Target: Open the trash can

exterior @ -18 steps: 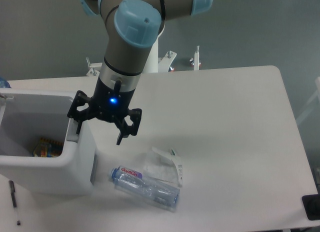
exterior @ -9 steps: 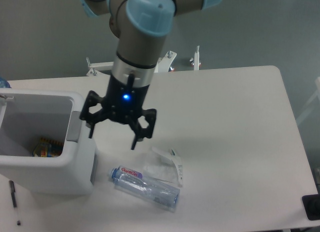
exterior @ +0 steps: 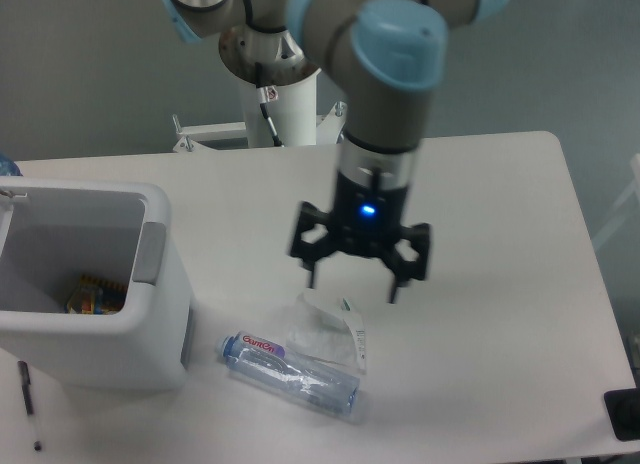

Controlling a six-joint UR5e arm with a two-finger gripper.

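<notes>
We saw the black two-finger gripper point(exterior: 354, 284) hanging over the middle of the white table point(exterior: 480, 314), its fingers spread wide apart and holding nothing, a blue light glowing on its wrist. It hung high above a crumpled clear plastic wrapper point(exterior: 330, 329), with no contact that we could make out.

The large boxy white plastic trash can with rounded corners point(exterior: 90, 284) stood at the left edge of the table, well apart from the gripper. Its top was open and we looked straight down into the hollow, where a small colourful packet point(exterior: 88, 294) lay on the bottom. The grey rectangular push tab point(exterior: 148, 252) sat on the rim at the side nearest the gripper. We could not make out the lid itself.

A clear plastic water bottle with a blue cap and a purple label point(exterior: 290, 374) lay on its side in front of the can, touching the wrapper. A thin dark pen point(exterior: 28, 404) lay near the table's front left corner.
</notes>
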